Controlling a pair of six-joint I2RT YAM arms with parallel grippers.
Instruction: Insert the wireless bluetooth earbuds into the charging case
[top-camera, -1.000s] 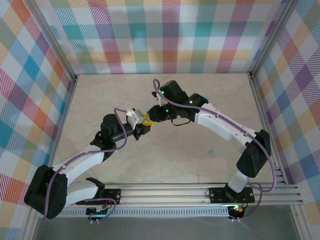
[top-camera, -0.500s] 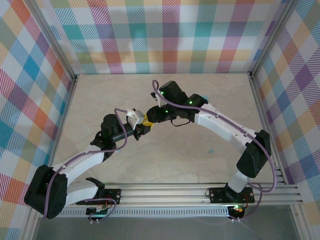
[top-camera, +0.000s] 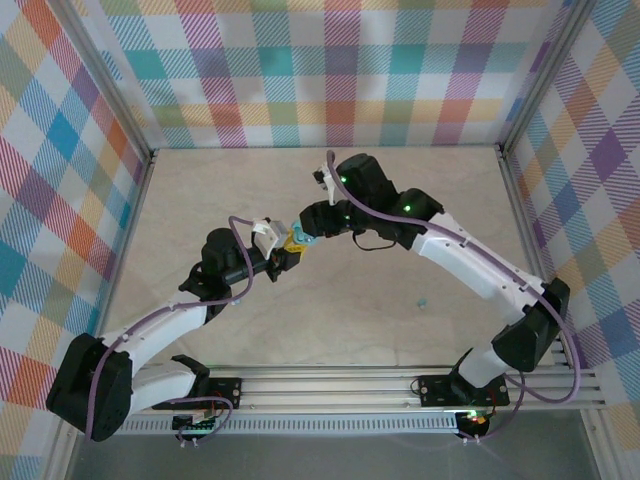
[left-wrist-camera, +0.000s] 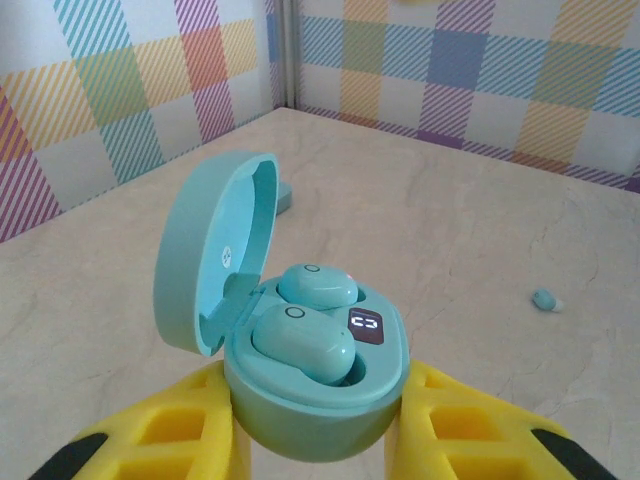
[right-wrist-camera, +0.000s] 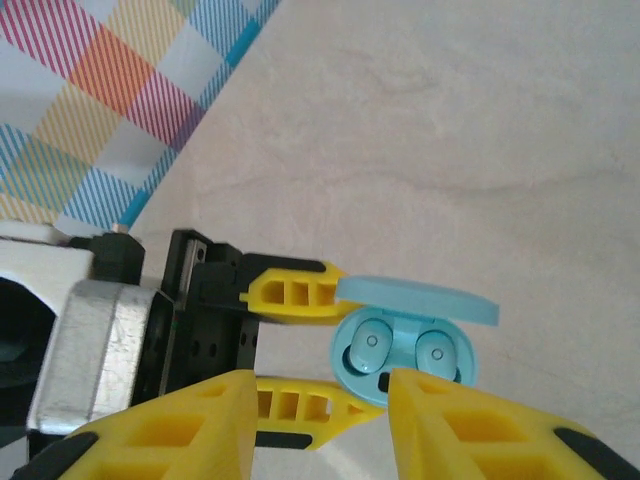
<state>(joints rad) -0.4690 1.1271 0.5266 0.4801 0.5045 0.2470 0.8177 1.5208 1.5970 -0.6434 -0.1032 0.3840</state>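
Our left tool (top-camera: 293, 245) is clamped on the open charging case (left-wrist-camera: 305, 408), two earbuds (left-wrist-camera: 300, 340) seated inside. The right tool (right-wrist-camera: 320, 400) hangs wide and empty. One loose earbud (left-wrist-camera: 545, 298) on the worktop (left-wrist-camera: 450, 220) looks tiny, light and slick, so we'd pinch its rounded body gently.

Looking down on a pale beige, marble-veined tabletop (top-camera: 200, 200), running back to the checked walls (top-camera: 330, 80) and meeting an aluminium rail (top-camera: 400, 380) at the near edge. Lying on it, right of centre toward the near side, one loose teal earbud (top-camera: 422, 300), well apart from anything else. Resting flat farther back, a pale blue piece (left-wrist-camera: 285, 196), partly hidden.
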